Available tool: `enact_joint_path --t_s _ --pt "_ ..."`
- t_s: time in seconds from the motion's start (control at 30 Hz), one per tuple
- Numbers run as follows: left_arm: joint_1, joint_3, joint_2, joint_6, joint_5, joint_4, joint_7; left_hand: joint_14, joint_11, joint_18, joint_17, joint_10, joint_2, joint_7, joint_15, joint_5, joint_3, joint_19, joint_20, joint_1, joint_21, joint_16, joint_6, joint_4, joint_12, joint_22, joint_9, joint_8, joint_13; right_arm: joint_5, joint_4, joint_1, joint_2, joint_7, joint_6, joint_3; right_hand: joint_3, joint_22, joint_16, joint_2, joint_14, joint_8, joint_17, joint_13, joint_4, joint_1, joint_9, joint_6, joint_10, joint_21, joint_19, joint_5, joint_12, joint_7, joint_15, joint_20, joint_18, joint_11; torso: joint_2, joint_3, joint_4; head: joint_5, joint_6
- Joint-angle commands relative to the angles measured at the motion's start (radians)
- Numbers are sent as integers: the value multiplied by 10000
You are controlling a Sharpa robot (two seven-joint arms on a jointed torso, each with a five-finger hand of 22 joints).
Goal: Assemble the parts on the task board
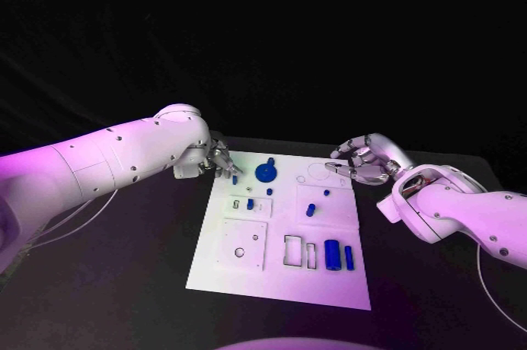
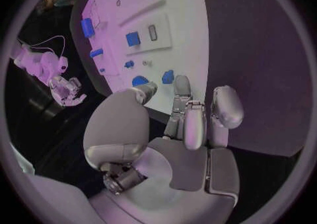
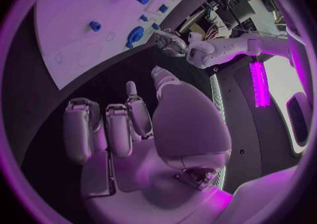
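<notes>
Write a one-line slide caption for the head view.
Both hands, left and right, hover empty at the task board's far edge.

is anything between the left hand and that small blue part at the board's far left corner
Nothing visible does. The left hand hovers at the task board's far left edge, fingers apart and holding nothing, with the small blue part just beside its fingertips and only bare board between them.
</notes>
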Motion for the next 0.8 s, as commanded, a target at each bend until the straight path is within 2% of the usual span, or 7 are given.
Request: enact_joint_path --t_s 0.03,0.07,0.57,0.8 --pt "-10 -1 41 175 55 -31 48 596 6 57 1158 2 55 3 74 55 -48 78 -14 122 34 47 79 -35 -37 5 -13 -43 -13 -93 13 -8 11 52 56 0 -66 1500 -51 17 652 36 816 400 -11 -115 11 -71 -27 -34 82 35 -15 19 -68 -66 60 -40 3 -3 6 0 6" --pt "-13 -2 47 170 85 -39 49 600 1 56 1167 8 130 -6 70 55 -13 86 -10 190 41 54 134 -46 -37 19 -22 -43 -27 -93 14 -9 13 52 56 0 -66 1500 -51 17 652 36 816 400 -11 -115 11 -71 -27 -34 82 35 -15 19 -68 -66 60 -40 3 -3 6 0 6" --pt "-73 -14 166 104 302 -147 67 600 -38 40 1161 56 230 -45 43 55 94 134 -6 549 92 60 275 -140 -20 111 -48 -50 -69 -93 8 -9 39 51 60 0 -61 1503 -54 31 650 43 809 398 -13 -114 12 -72 -28 -31 84 47 -16 17 -69 -67 59 -42 -2 -1 3 -14 -34" --pt "-91 -23 189 -41 369 -167 75 596 -84 37 1152 72 424 -94 10 57 304 139 -21 985 106 60 334 -295 -8 137 -50 -45 -100 -97 8 -9 46 43 59 0 -56 1500 -56 47 650 51 805 406 -15 -114 12 -72 -19 -36 83 61 -7 16 -70 -68 60 -43 -2 3 -6 -16 -28"
